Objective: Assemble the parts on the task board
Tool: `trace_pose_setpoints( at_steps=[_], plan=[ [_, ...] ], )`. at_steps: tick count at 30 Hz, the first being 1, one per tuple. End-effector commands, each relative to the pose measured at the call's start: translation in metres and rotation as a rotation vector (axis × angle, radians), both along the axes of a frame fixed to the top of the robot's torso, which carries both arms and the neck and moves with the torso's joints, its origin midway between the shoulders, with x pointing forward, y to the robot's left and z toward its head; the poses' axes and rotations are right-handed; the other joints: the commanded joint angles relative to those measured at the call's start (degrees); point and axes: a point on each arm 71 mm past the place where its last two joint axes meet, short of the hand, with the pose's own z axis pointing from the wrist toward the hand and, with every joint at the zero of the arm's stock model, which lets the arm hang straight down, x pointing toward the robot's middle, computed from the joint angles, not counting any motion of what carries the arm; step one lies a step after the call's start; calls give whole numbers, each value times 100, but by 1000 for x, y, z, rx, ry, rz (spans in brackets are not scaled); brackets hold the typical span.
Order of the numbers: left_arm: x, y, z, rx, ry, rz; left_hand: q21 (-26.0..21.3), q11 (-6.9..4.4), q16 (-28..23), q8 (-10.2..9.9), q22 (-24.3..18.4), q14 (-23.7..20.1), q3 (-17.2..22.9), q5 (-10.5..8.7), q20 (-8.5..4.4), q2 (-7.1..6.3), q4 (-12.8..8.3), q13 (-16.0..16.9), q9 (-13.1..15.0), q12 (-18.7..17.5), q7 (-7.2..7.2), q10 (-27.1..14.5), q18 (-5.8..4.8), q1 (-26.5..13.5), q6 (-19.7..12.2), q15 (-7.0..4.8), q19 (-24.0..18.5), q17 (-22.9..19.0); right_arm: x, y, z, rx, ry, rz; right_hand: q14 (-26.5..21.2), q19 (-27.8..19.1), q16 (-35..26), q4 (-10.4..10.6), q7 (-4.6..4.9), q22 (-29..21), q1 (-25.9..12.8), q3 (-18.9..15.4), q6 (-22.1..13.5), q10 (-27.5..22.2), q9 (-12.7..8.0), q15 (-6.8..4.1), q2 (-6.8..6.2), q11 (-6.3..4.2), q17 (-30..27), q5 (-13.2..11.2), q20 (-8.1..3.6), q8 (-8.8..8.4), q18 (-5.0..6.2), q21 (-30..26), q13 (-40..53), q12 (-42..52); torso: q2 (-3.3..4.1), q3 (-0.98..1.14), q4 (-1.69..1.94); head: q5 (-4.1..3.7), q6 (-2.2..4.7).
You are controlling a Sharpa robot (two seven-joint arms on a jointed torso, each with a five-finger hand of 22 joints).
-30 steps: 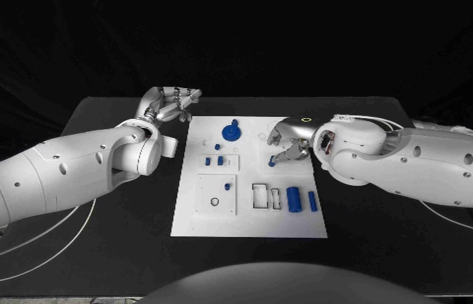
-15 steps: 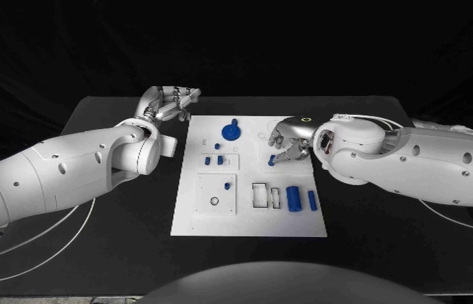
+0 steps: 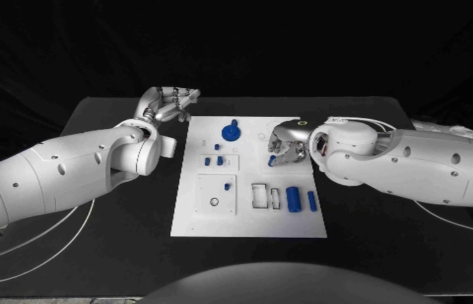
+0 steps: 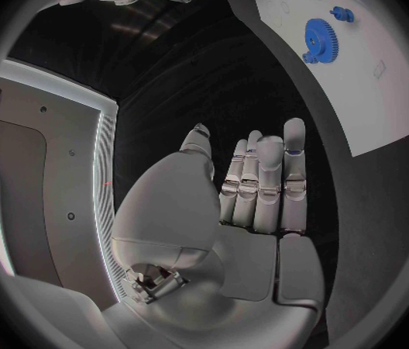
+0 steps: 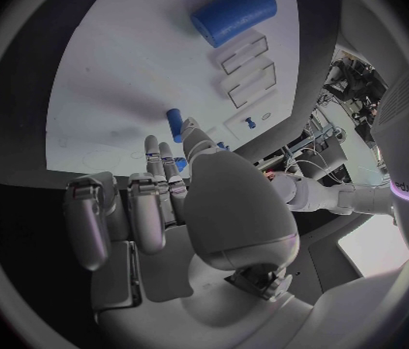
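Right hand point(image 3: 287, 142) reaches for a small blue peg point(image 3: 272, 159) half-hidden by its fingers point(image 5: 170, 180) over the task board point(image 3: 249, 218); left hand point(image 3: 169, 103) open, holding nothing.

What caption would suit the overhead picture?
Right robot hand reaches a small blue part on the white board; left robot hand waits beside it.

Left hand point(image 3: 169, 104) idle, fingers straight and apart; right hand point(image 3: 286, 142) palm-down, fingers curled downward.

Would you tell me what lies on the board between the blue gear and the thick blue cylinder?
In the head view, between the blue gear and the thick blue cylinder lie two small blue pegs and another small blue piece; the white board also has two rectangular frames and circle outlines there.
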Motion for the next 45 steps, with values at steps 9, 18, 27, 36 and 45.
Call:
trace_pose_setpoints(
  at_steps=[9,18,27,36,45],
  plan=[
    [0,-2,1,-8,-2,-18,-38,-4,-19,29,-6,50,-38,32,5,58,-5,2,8,28,-5,-51,41,13,-33,2,46,0,-1,2,-4,-22,25,2,597,608,23,-29,-75,1505,118,81,279,212,-39,-71,67,-81,1508,-13,-79,24,-39,26,4,-95,1,2,-2,0,-3],
    [0,-2,1,-8,-1,-18,-38,-4,-19,29,-6,50,-38,32,5,58,-5,2,8,28,-5,-51,41,13,-33,2,46,0,-1,3,-6,-25,31,3,597,608,23,-24,-110,1505,165,144,400,409,-70,-120,90,-129,1508,-4,-130,2,-39,26,0,-145,2,2,-1,0,-3],
    [0,-2,0,-8,-1,-19,-38,-4,-19,29,-6,50,-38,32,5,58,-5,2,8,28,-5,-51,41,13,-33,2,46,0,-2,4,-7,-28,37,6,597,608,23,-24,-127,1505,243,251,527,620,-96,-151,113,-159,1508,3,-165,-15,-39,26,-5,-224,0,0,-2,-7,-4],
    [0,-2,0,-8,-1,-18,-38,-4,-19,29,-6,50,-38,32,5,58,-5,2,8,28,-5,-51,41,13,-33,2,46,0,-3,4,-8,-30,40,9,597,608,23,-9,-134,1505,294,350,652,785,-111,-164,125,-172,1508,6,-182,-18,-39,26,-6,-308,3,2,0,-3,5],
    [0,-2,0,-8,-1,-18,-38,-4,-19,29,-6,50,-38,32,5,58,-5,2,8,28,-5,-51,41,13,-33,2,46,0,-3,4,-7,-19,33,14,597,608,23,-9,-143,1505,398,513,843,1034,-111,-169,175,-184,1508,8,-191,6,-39,26,-7,-399,5,0,-1,-5,13]
  ],
)
